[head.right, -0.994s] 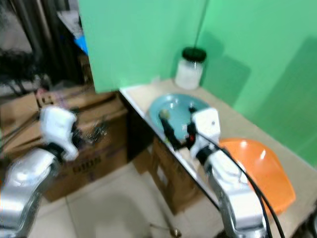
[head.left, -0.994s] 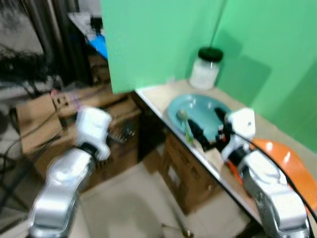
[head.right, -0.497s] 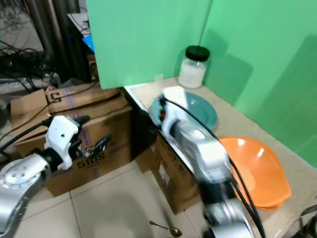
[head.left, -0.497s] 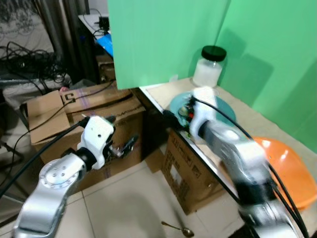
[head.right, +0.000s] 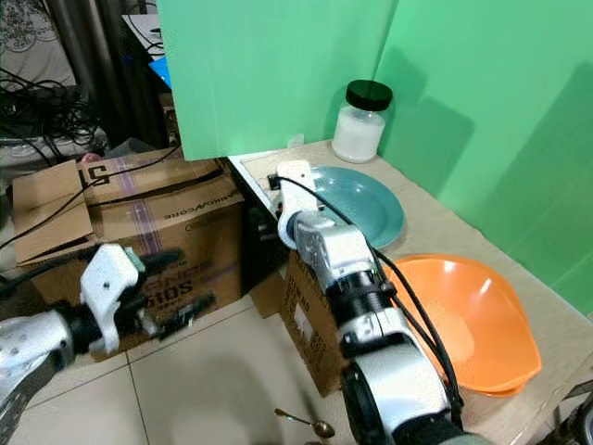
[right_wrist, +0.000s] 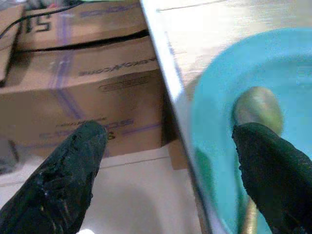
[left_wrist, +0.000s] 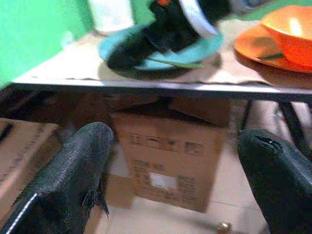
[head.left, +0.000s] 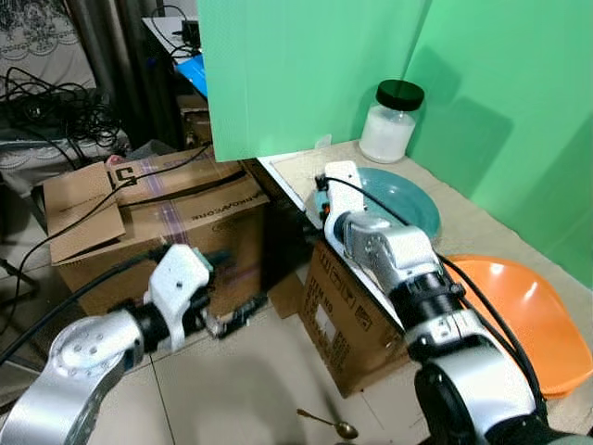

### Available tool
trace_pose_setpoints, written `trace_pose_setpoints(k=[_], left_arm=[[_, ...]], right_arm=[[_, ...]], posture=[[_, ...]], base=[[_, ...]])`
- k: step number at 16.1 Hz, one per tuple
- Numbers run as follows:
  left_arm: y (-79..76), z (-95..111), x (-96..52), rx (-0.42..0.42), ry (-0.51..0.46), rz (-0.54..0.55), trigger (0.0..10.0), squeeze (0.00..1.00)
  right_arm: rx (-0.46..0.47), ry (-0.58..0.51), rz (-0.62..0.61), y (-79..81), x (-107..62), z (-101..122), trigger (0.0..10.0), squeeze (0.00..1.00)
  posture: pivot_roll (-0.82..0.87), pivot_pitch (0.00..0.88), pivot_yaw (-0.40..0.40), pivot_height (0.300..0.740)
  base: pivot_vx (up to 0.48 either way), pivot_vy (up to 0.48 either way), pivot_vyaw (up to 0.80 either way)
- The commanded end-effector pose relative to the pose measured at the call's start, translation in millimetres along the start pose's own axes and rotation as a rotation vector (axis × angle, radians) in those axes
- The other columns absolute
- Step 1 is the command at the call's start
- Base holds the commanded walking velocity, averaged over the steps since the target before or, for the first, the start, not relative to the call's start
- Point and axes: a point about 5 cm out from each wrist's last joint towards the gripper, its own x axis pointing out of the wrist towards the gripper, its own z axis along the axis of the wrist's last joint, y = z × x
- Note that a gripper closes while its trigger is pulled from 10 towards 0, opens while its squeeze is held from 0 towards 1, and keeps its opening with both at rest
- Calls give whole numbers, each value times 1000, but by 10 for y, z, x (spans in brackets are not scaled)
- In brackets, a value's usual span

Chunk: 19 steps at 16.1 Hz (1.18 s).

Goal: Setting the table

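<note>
A teal plate (head.left: 394, 197) lies on the beige table (head.left: 295, 171), near its left edge. A spoon with a dull gold bowl (right_wrist: 259, 108) and a green handle (left_wrist: 176, 63) rests in the plate. My right gripper (right_wrist: 168, 170) hovers over the plate's left rim and the table edge, open, with its fingers (right_wrist: 69, 168) wide apart and nothing between them. My left gripper (head.left: 228, 286) hangs low in front of a cardboard box, open and holding nothing. An orange bowl (head.left: 521, 315) sits on the table to the right. A metal spoon (head.left: 331, 425) lies on the floor tiles.
A white jar with a black lid (head.left: 388, 122) stands behind the plate against the green backdrop (head.left: 306, 65). A cardboard box (head.left: 338, 320) sits under the table. A larger box (head.left: 157, 209) and tangled cables (head.left: 56, 116) are to the left.
My right gripper has swung left across the plate to its left rim. My left arm has dropped lower toward the floor. The camera has shifted and the blur has cleared.
</note>
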Motion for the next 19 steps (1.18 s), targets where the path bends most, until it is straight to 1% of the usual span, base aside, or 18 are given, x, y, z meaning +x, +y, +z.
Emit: trace_pose_setpoints(k=[1, 3, 4, 5, 6, 8, 9, 10, 12, 13, 14, 15, 16, 18, 19], left_arm=[[-29, 30, -8, 2, -5, -28, 10000, 0], [-28, 37, -17, 3, -3, -29, 10000, 0], [-27, 44, -21, 5, -3, -31, 10000, 0], [-29, 45, -26, 6, -2, -32, 10000, 0], [-30, 45, -29, 6, -1, -33, 10000, 0], [-34, 49, -31, 6, 1, -38, 10000, 0], [-33, 51, -29, 7, 1, -38, 10000, 0], [-27, 54, -29, 9, 3, -38, 10000, 0], [-30, 59, -40, 10, 5, -39, 10000, 0], [-27, 60, -46, 11, 7, -39, 10000, 0], [-21, 59, -52, 10, 9, -39, 10000, 0], [-16, 59, -57, 9, 11, -39, 10000, 0], [-10, 58, -61, 10, 12, -38, 10000, 0], [2, 58, -63, 9, 12, -39, 10000, 0], [2, 58, -59, 9, 11, -40, 10000, 0]], right_arm=[[23, -20, -32, -43, 24, 53, 10000, 0], [51, -31, -82, -84, 66, 82, 10000, 0], [52, -23, -130, -145, 83, 68, 10000, 0], [71, -21, -156, -186, 94, 56, 10000, 0], [86, -14, -160, -198, 100, 43, 10000, 0], [149, 30, -189, -242, 134, -52, 4275, 0], [163, 36, -191, -244, 140, -68, 4157, 0], [197, 51, -199, -253, 149, -108, 4392, 0], [236, 66, -211, -262, 159, -149, 4471, 0], [272, 75, -211, -261, 164, -173, 4392, 0], [313, 87, -207, -258, 168, -193, 4235, 0], [347, 92, -211, -264, 171, -202, 3804, 0], [366, 97, -210, -262, 171, -206, 3686, 0], [413, 99, -192, -254, 174, -196, 2784, 0], [422, 100, -186, -250, 174, -186, 3098, 0]], posture=[[53, 0, -102, 740], [57, 0, -104, 740], [60, 0, -107, 740], [61, 0, -106, 740], [62, 0, -106, 740], [63, 0, -105, 740], [63, 0, -105, 740], [63, 0, -105, 740], [71, 0, -104, 740], [72, 0, -102, 740], [73, 0, -103, 740], [74, 0, -104, 740], [74, 0, -104, 740], [75, 0, -104, 740], [75, 0, -103, 740]], base=[[0, 0, 0], [0, 0, 0], [0, 0, 0], [0, 0, 0], [0, 0, 0], [0, 0, 0], [0, 0, 0], [0, 0, 0], [0, 0, 0], [0, 0, 0], [0, 0, 0], [0, 0, 0], [0, 0, 0], [0, 0, 0], [0, 0, 0]])
